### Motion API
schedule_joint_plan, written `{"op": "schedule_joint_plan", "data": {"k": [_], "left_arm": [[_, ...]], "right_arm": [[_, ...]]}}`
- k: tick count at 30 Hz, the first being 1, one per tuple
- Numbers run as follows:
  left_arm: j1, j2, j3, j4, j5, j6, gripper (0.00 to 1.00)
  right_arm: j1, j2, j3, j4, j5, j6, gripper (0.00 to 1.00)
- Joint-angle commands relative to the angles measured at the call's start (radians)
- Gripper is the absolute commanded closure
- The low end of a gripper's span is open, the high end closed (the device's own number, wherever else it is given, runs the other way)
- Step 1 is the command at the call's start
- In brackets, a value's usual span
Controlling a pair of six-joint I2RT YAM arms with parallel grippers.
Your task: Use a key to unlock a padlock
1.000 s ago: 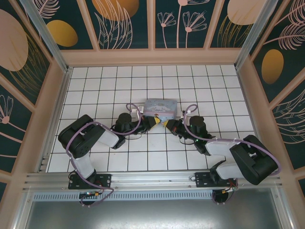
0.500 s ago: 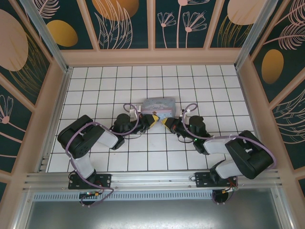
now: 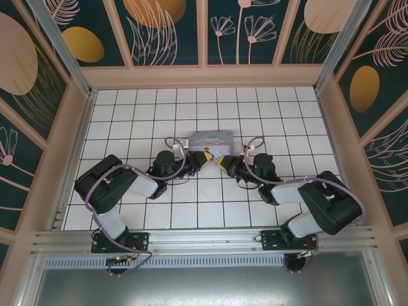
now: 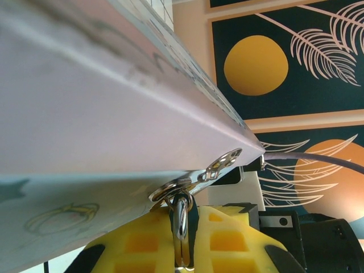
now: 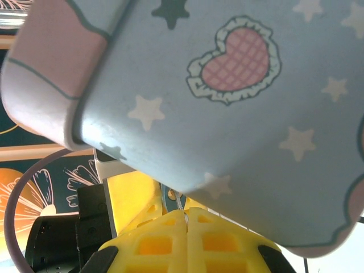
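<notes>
Currently, the padlock (image 4: 180,220) sits at the metal hasp (image 4: 222,164) on the tin's (image 4: 114,102) corner. Its silver shackle is pinched between the yellow pads of the left gripper (image 3: 202,159), which is clamped on it. Over the last second the tin has shifted slightly left and away, and the right arm has folded closer. The right gripper (image 5: 186,216) is pressed together on the key (image 5: 182,207), just beside the lock. Insertion appears to be under way; no release is evident.
</notes>
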Motion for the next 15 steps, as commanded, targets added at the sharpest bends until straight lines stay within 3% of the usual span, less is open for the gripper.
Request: {"op": "schedule_joint_plan", "data": {"k": [1,15], "left_arm": [[-0.032,-0.027,0.025,0.015,0.063,0.035,1.0],[-0.044,-0.037,0.017,0.051,0.058,-0.017,1.0]], "right_arm": [[-0.015,-0.016,0.05,0.034,-0.068,-0.049,1.0],[-0.033,-0.013,0.028,0.038,-0.101,-0.069,1.0]]}}
